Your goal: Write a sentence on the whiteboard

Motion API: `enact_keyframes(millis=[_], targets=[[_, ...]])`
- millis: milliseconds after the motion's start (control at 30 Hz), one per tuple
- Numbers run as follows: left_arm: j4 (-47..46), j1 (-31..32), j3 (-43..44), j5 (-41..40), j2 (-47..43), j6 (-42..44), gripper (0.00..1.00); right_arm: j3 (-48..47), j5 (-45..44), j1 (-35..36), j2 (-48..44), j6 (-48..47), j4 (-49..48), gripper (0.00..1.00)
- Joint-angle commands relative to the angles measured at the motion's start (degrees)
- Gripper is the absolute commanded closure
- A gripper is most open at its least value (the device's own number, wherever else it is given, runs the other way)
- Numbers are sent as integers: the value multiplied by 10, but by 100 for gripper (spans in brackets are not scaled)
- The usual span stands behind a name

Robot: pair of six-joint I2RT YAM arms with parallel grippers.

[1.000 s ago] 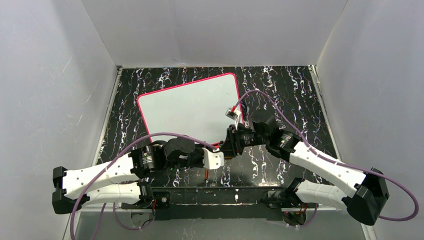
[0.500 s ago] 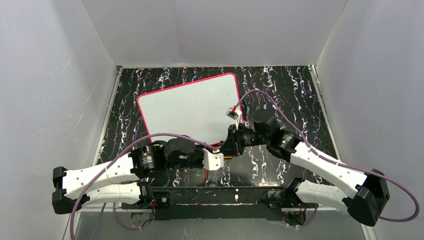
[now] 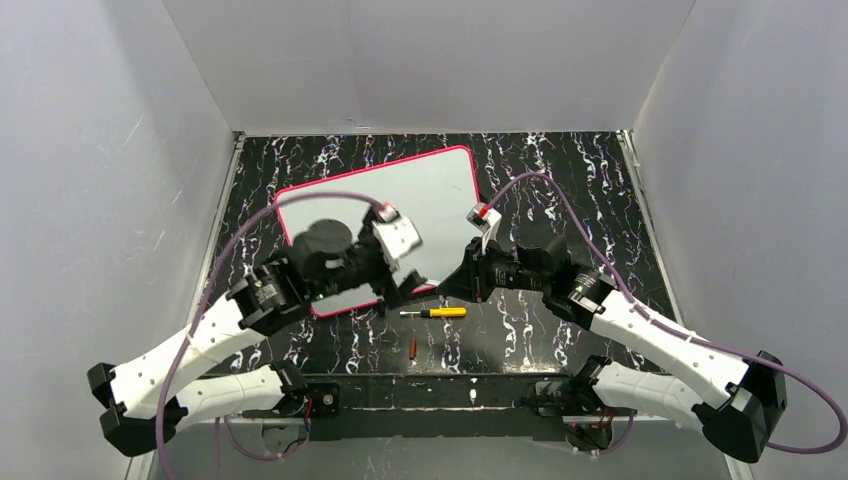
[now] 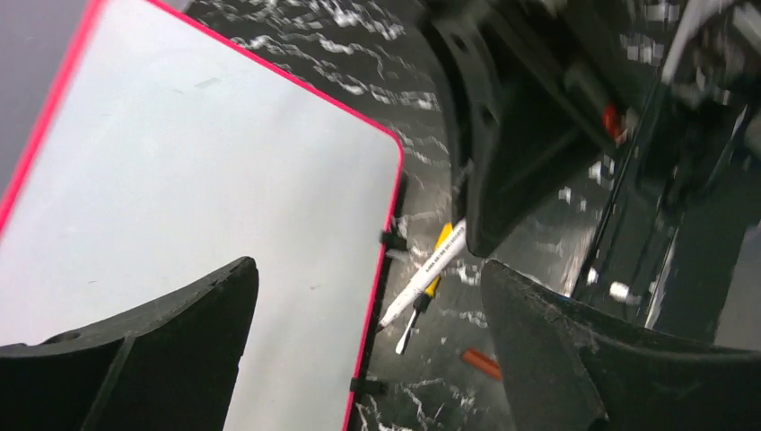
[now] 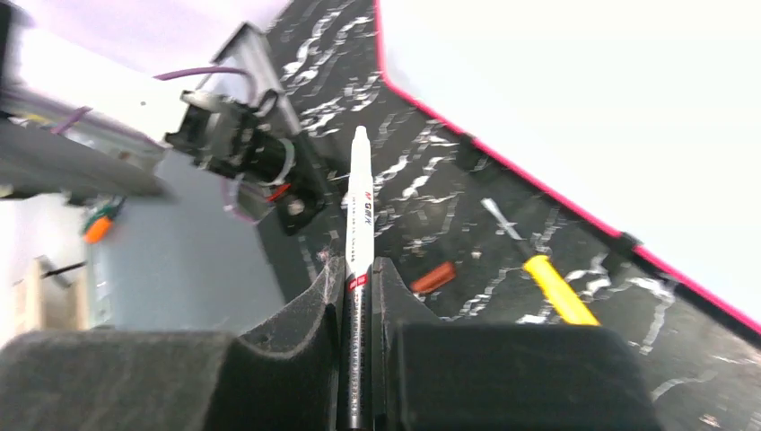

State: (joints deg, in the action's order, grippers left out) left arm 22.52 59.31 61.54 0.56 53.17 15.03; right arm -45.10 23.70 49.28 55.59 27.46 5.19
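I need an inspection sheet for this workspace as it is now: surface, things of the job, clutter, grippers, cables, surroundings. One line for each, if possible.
Surface: black marbled table; no spill seen.
Job's things: whiteboard lies flat, turned a little against the table edges, with no writing seen on its visible part; white marker is off the board.
Clutter: yellow-handled screwdriver beside the board's near edge; small red-brown cap nearer the arm bases.
Grippers: left gripper open and empty over the middle of the board's near edge; right gripper shut on the marker.
Cables: purple cables arch over both arms; no snag seen.
Surroundings: plain pale walls on three sides; an orange-and-green thing and a wooden thing seen beyond the table.
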Motion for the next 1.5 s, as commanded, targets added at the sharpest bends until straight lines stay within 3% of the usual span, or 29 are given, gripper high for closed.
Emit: enact_keyframes(millis=[0, 100, 200, 433, 633, 833, 933, 1033, 1267, 1467], targets=[[8, -90, 71, 80, 0, -126, 7, -23, -109, 4, 8, -64, 17, 99], [36, -171, 94, 93, 9, -184, 6, -22, -138, 4, 17, -77, -3, 99], [60, -254, 93, 57, 1, -220, 6, -16, -153, 4, 15, -74, -35, 99], [42, -478, 1, 36, -72, -274, 2, -13, -197, 4, -17, -78, -46, 99], [-20, -603, -55, 121, -92, -253, 2, -19, -170, 4, -30, -89, -47, 99], [-136, -743, -102, 273, -57, -267, 2, -15, -150, 5, -45, -86, -47, 99], [-182, -780, -104, 341, -11, -283, 3, -7, -147, 4, -58, -81, -47, 99], [-218, -793, -110, 354, 12, -284, 3, 2, -147, 4, -74, -79, -47, 99], [-260, -797, -96, 414, 95, -281, 5, 6, -146, 4, -86, -82, -47, 99], [-281, -786, -115, 484, 94, -298, 6, 9, -146, 4, -81, -81, -47, 99]])
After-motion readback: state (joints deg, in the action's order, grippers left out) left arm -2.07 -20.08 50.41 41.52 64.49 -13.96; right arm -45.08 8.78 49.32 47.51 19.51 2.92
